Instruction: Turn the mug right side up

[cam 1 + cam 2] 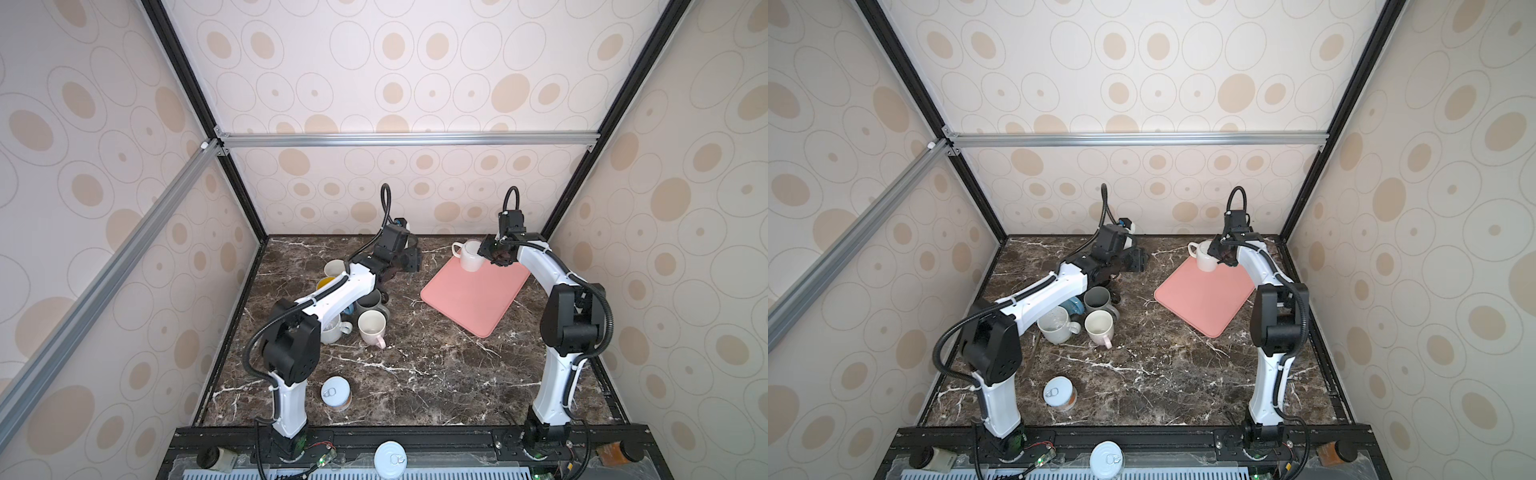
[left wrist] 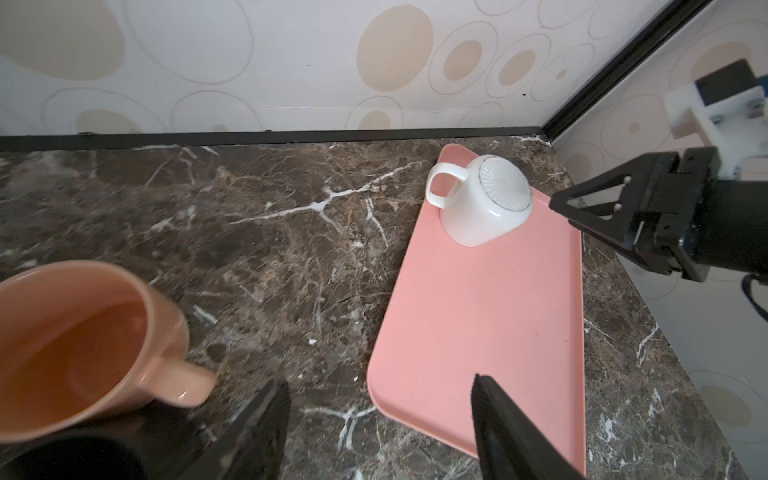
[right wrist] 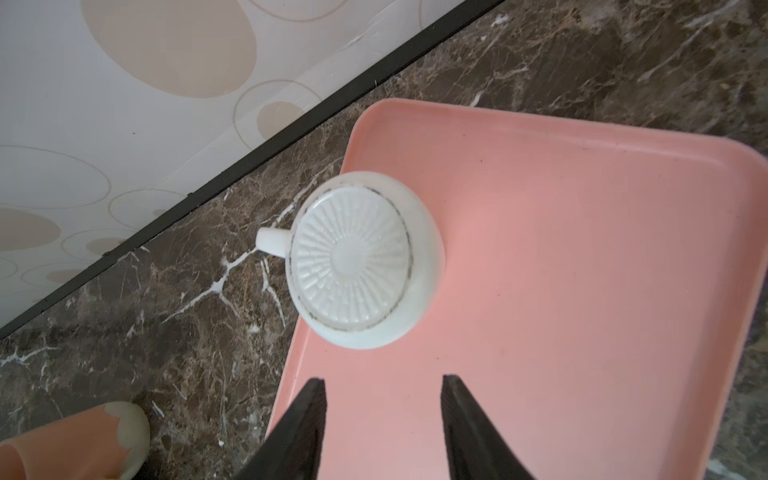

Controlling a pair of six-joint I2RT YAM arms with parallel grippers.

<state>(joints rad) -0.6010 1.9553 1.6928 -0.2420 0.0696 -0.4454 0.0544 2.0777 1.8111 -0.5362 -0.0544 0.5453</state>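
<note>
On tray (image 3: 582, 249) corner, mug (image 3: 361, 259) rests base-up; you must flip it. Right claw (image 3: 384, 379) hovers near, jaws parted, empty, seemingly set for side grasp. Left claw (image 2: 380, 379) wide, empty.

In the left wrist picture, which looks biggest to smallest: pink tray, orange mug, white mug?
Largest first: pink tray, orange mug, white mug. The orange mug is nearest the camera, so the mugs' true order is unsure.

Light: bright, even, diffuse; shadows soft, faint. Top views: sharp, wide-angle stretch twd edges. Left wrist view: peach mug (image 2: 75, 345) at 8 o'clock blurred. Right wrist view: centre sharp, edges soft.
</note>
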